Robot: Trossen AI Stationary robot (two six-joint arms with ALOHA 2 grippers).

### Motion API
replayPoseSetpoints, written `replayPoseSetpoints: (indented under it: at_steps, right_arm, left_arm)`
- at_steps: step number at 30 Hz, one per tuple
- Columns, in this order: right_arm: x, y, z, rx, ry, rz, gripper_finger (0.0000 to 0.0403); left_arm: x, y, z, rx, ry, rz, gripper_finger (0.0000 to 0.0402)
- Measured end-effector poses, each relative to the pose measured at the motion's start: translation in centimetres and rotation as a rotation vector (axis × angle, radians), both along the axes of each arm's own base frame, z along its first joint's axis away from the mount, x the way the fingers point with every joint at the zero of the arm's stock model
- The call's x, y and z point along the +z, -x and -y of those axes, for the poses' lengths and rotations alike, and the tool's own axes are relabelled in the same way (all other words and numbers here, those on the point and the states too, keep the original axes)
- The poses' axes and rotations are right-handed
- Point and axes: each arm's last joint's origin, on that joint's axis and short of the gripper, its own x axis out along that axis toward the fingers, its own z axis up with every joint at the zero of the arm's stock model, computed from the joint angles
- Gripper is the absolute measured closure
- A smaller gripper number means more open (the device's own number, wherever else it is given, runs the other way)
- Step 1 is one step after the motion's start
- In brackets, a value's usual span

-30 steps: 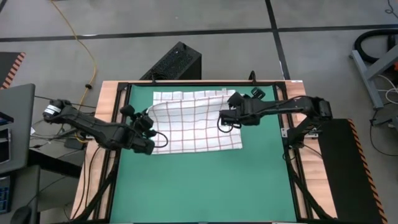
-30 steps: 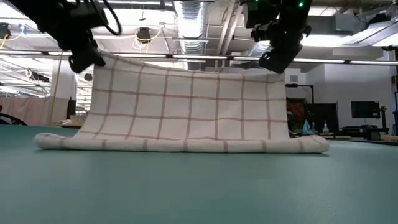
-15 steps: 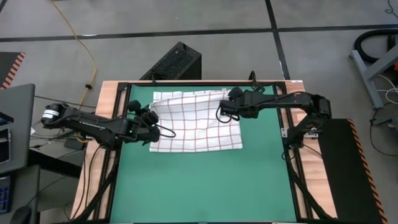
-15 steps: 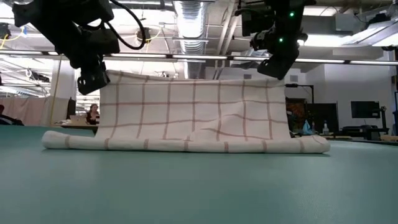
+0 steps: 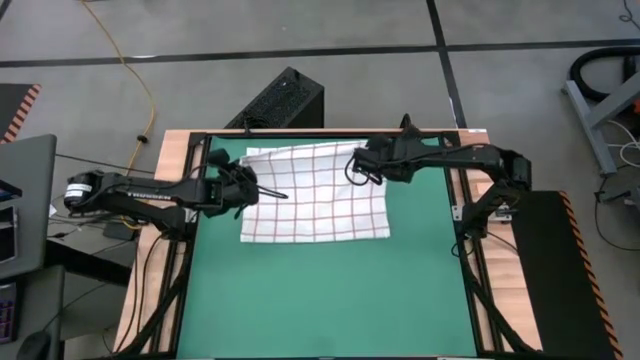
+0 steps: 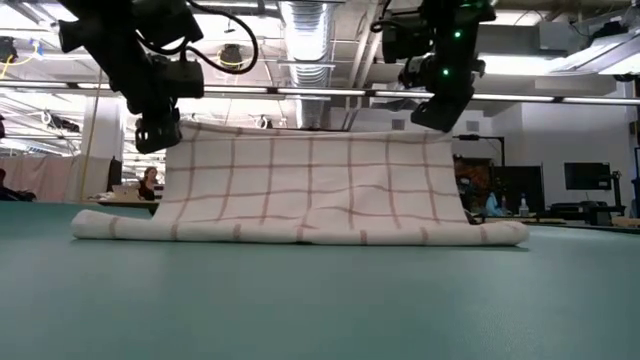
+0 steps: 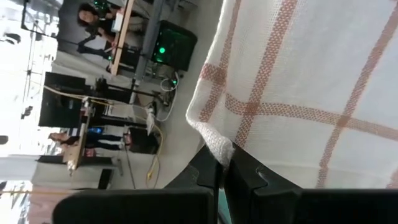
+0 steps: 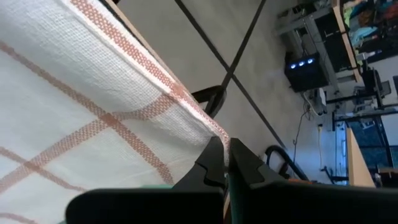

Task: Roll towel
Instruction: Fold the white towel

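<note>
The white towel with a red check grid (image 5: 318, 195) lies on the far half of the green mat (image 5: 320, 300). Its near part rests on the mat as a thick folded or rolled edge (image 6: 300, 232). Its upper layer rises from there as a sheet (image 6: 310, 180) to both grippers. My left gripper (image 5: 243, 186) is shut on the sheet's top left corner. My right gripper (image 5: 352, 168) is shut on its top right corner. In the low view the left gripper (image 6: 158, 135) and the right gripper (image 6: 438, 115) both stand above the mat. My left gripper pinches the towel's raised left corner (image 7: 214, 144) between its two fingers, at the hemmed edge. That corner is lifted clear of the mat and the cloth hangs below it. My right gripper pinches the towel's raised right corner (image 8: 211, 129) between its two fingers, at the hem. The top edge (image 6: 300, 132) runs nearly straight between the two grippers, and the sheet's lower end stays on the mat.
A black frame (image 5: 197, 200) runs round the mat on the wooden table. A black box (image 5: 285, 100) stands on the floor past the far edge. The mat's near half is bare green.
Both grippers have gone toward the table's far edge, still shut on the towel's corners. The raised layer has swung back with them over the towel's far part. The thick near edge has stayed in place on the mat.
</note>
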Motion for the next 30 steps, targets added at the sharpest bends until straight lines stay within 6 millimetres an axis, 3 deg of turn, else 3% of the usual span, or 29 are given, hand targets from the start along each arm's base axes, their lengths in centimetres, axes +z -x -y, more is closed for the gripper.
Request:
replayPoseSetpoints:
  at_steps: [14, 30]
  right_arm:
    - [0.0, -0.2, 2.0, 0.014, -0.013, 0.012, 0.0392]
    - [-4.0, 0.4, 2.5, 0.042, -0.069, -0.026, 0.0392]
  left_arm:
    - [-0.1, 0.2, -2.0, 0.026, 0.103, 0.03, 0.0401]
    - [-0.1, 0.1, -2.7, 0.015, 0.146, 0.059, 0.0401]
